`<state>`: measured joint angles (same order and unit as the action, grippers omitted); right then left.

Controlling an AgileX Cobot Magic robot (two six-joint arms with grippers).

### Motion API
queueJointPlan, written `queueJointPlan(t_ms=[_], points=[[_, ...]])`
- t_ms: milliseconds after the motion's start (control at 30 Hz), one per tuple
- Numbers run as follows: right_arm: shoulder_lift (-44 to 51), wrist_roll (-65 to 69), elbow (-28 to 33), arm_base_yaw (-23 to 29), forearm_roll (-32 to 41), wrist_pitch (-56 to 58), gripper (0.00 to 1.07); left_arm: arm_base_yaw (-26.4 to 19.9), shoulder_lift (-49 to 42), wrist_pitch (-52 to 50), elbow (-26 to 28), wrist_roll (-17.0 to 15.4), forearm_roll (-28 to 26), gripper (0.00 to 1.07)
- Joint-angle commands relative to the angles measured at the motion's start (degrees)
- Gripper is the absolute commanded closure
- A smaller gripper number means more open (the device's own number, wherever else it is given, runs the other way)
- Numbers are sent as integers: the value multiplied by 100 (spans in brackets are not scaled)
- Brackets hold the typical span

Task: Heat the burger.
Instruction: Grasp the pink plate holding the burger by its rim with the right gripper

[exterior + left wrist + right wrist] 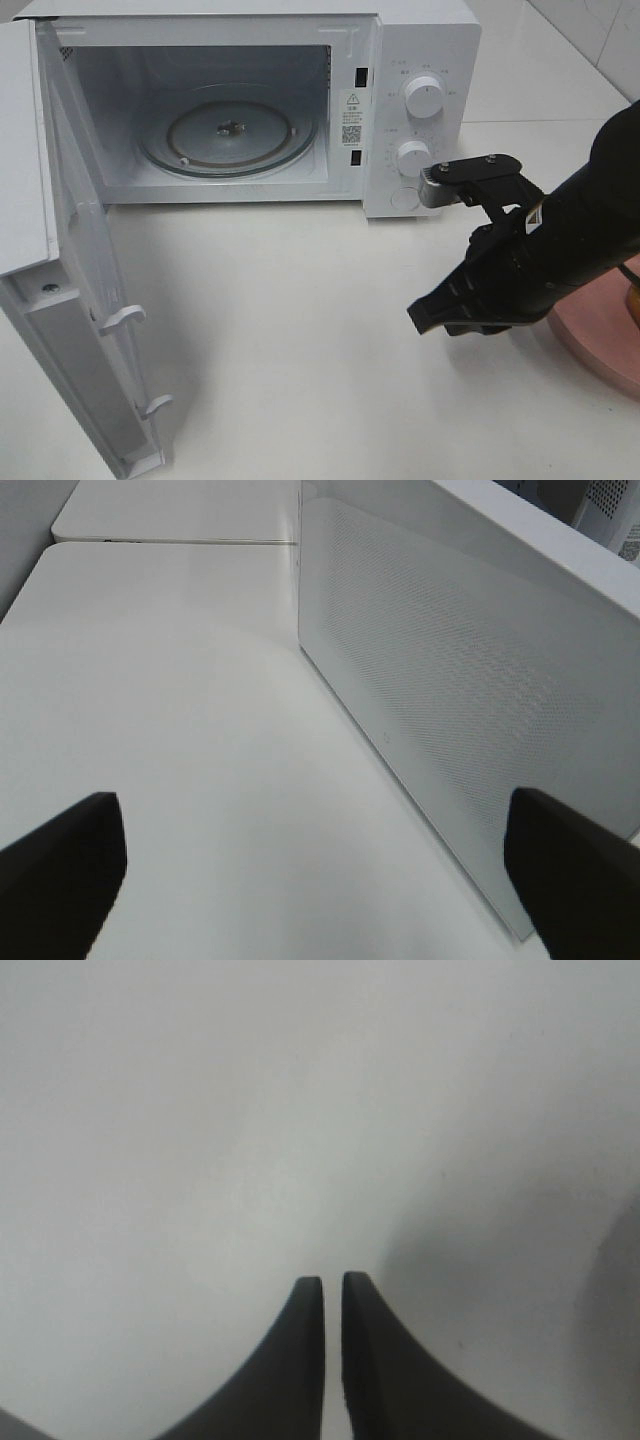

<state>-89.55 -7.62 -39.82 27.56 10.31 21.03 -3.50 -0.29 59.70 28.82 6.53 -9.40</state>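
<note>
- The microwave (420,60) is seen at the back of the white table (300,330), with its door (70,300) swung fully open to the left in the high view.
- The glass turntable (230,130) is exposed inside the cavity, and nothing is seen on it.
- Two round knobs (424,97) are set one above the other on the control panel.
- The right gripper (422,316) is held above the table in front of the control panel, angled down and to the left.
- Its black fingers (300,1360) are brought almost together, with only a thin slit between them, and nothing is clamped.
- The left gripper (312,805) is spread wide apart over bare table beside a white perforated panel (480,710), and nothing is held between its tips.
- The pink plate (600,345) is partly covered by the right arm at the right edge of the high view.
- The burger (634,300) is seen only as a golden-yellow sliver over that plate, cut off by the frame edge and well apart from the microwave cavity.
</note>
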Motion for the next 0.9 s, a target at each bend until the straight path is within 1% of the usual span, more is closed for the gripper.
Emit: queueJointPlan(t_ms=[33, 100, 200, 267, 300, 333, 367, 400, 433, 467, 500, 533, 567, 600, 633, 667, 700, 733, 767, 800, 900], points=[[321, 74, -17, -34, -435, 825, 100, -6, -46, -17, 6, -23, -34, 9], [521, 92, -17, -74, -556, 1140, 100, -6, -46, -17, 6, -23, -34, 9], [602, 132, -17, -155, -556, 1238, 99, -6, -46, -17, 6, -23, -34, 9], [894, 315, -17, -573, -647, 1364, 98, -6, -46, -17, 6, -23, -34, 9], [894, 315, -17, -573, -647, 1364, 98, -6, -46, -17, 6, -23, -34, 9], [1043, 521, -17, -762, -768, 1364, 96, -6, -46, -17, 6, -23, -34, 9], [1043, 521, -17, -762, -768, 1364, 96, -6, -46, -17, 6, -23, -34, 9], [1106, 665, -17, -854, -871, 1352, 95, -6, -46, -17, 6, -23, -34, 9], [1197, 951, -17, -974, -1031, 1324, 90, -6, -46, -17, 6, -23, -34, 9], [1197, 951, -17, -974, -1031, 1324, 90, -6, -46, -17, 6, -23, -34, 9], [1220, 1037, -17, -1020, -1112, 1324, 85, -6, -46, -17, 6, -23, -34, 9], [1249, 1197, -17, -1037, -1289, 1318, 71, -6, -46, -17, 6, -23, -34, 9], [1249, 1197, -17, -1037, -1289, 1318, 71, -6, -46, -17, 6, -23, -34, 9], [1249, 1232, -17, -1037, -1335, 1318, 64, -6, -46, -17, 6, -23, -34, 9], [1243, 1249, -17, -1037, -1369, 1318, 46, -6, -46, -17, 6, -23, -34, 9], [1243, 1249, -17, -1037, -1369, 1318, 46, -6, -46, -17, 6, -23, -34, 9], [1243, 1249, -17, -1037, -1495, 1312, 27, -6, -46, -17, 6, -23, -34, 9], [1243, 1249, -17, -1037, -1495, 1312, 27, -6, -46, -17, 6, -23, -34, 9], [1243, 1249, -17, -1037, -1558, 1301, 20, -6, -46, -17, 6, -23, -34, 9], [1243, 1266, -17, -1037, -1725, 1272, 8, -6, -46, -17, 6, -23, -34, 9], [1209, 1318, -17, -1037, -1782, 1209, 7, -6, -46, -17, 6, -23, -34, 9]])
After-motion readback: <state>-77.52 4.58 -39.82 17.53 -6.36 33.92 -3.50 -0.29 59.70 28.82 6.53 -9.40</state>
